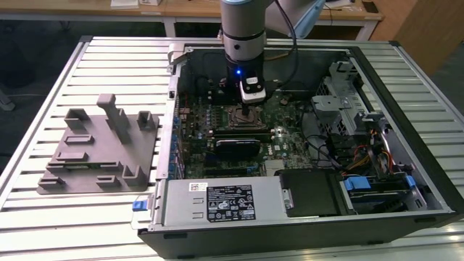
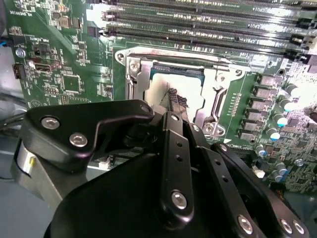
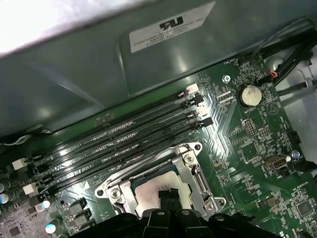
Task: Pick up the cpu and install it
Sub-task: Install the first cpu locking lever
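Inside the open case [image 1: 406, 98], fingers [image 2: 174, 99] apparently on cpu [image 2: 161, 87].

Cpu [image 2: 163, 87] in socket frame [image 2: 218, 94] on motherboard [image 1: 279, 144]; pincer [image 2: 174, 99] above; tray [image 1: 98, 147] exterior view's left.

The motherboard [image 2: 64, 79] is deep green, speckled with tiny silver solder points, and serves as the landmark. At its middle the cpu [image 2: 163, 87] shows a silvery-white top inside a bright metal socket frame [image 2: 133, 74]. Beside the frame run long black memory slots [image 3: 124, 144] with white end clips. Over the cpu the gripper [image 2: 174, 101] is matt black with silver screw heads. Off the motherboard, toward the exterior view's left, a plain grey tray [image 1: 101, 147] lies on pale ribbed metal slats [image 1: 73, 217]
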You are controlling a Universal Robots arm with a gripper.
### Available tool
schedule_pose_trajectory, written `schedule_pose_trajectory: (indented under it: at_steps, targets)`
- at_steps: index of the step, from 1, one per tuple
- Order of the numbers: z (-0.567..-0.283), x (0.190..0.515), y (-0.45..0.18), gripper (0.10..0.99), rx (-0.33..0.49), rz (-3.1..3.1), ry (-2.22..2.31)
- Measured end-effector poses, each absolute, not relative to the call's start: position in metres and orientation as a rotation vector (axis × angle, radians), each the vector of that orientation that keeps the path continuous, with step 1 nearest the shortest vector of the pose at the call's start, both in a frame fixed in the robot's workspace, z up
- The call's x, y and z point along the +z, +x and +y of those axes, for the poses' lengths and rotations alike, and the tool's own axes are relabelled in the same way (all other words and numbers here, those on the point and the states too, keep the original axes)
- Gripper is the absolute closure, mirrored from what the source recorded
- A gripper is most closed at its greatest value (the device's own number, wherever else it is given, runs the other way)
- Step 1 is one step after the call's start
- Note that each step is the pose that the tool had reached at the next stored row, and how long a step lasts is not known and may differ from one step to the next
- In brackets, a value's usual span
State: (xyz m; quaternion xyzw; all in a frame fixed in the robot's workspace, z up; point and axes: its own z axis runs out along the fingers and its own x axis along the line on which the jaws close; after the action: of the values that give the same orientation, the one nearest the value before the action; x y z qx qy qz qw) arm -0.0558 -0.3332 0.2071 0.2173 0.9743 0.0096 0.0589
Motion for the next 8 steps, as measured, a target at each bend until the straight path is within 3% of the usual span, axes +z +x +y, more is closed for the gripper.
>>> schedule_pose_trajectory:
  at_steps: [8]
  targets:
    - [-0.3335, 0.2135, -0.0558, 0.98, 0.028, 2.951, 0.658]
